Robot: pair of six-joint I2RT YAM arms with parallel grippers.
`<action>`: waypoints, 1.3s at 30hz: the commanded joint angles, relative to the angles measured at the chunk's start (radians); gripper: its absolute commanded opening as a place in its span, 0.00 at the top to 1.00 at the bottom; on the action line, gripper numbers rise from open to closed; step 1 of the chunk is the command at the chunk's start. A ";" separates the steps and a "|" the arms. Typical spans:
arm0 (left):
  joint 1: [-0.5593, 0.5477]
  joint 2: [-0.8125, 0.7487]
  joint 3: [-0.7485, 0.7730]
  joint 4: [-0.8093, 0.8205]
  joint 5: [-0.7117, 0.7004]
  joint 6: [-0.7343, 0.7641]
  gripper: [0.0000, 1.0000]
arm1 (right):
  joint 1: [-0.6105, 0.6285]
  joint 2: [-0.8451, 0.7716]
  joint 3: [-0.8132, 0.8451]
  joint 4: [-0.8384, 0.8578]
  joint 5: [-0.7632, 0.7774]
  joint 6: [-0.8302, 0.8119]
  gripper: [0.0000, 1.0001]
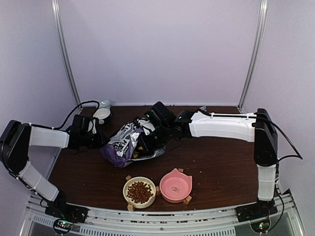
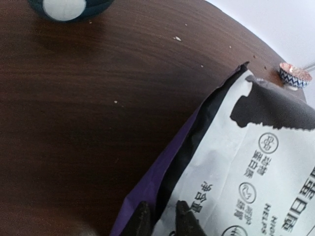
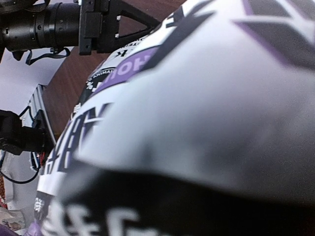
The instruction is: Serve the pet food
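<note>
"Looking at the left gripper, what are you making out?"

"Its two dark fingers are sitting close together, opening at the edge of the purple bag. The bag is lying crumpled on its side in the middle of the dark wooden table, its silvery printed face turned up."

"And the right gripper?"

"That arm is reaching in over the table from the right side, and its black wrist is pressing in against the bag's upper right end. I'm not seeing the fingers at all. From above they are hiding behind the folds, and the wrist camera is showing mostly blurred bag, filling nearly the whole view. So I cannot tell whether that claw is open or closed, or whether it is gripping anything."

"Where is the pet food sitting?"

"A brown heap of kibble is lying in the cream bowl, near the front edge of the table, in front of the bag and well apart from it. The pink bowl is standing just beside it on the right, showing only its bare pink inside. Neither gripper is touching either bowl."

"Anything else out there?"

"A small white-lined bowl is sitting at the back left corner, behind the left arm."
</note>
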 commanded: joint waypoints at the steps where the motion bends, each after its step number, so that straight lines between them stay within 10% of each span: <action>1: -0.028 -0.071 0.038 -0.101 0.037 0.078 0.68 | 0.031 0.009 -0.020 0.096 -0.314 0.034 0.87; 7: -0.093 -0.248 0.176 -0.353 -0.072 0.191 0.31 | -0.014 -0.081 -0.099 0.241 -0.372 0.171 0.87; 19: -0.440 -0.410 0.424 -0.636 0.031 0.269 0.17 | -0.082 -0.185 -0.190 0.410 -0.424 0.365 0.86; 25: -0.566 -0.329 0.496 -0.745 -0.153 0.313 0.12 | -0.084 -0.210 -0.199 0.429 -0.421 0.392 0.86; 31: -0.603 -0.268 0.550 -0.797 -0.318 0.334 0.15 | -0.087 -0.226 -0.223 0.435 -0.419 0.402 0.86; 39: -0.608 -0.272 0.536 -0.797 -0.356 0.343 0.46 | -0.096 -0.269 -0.285 0.498 -0.420 0.445 0.86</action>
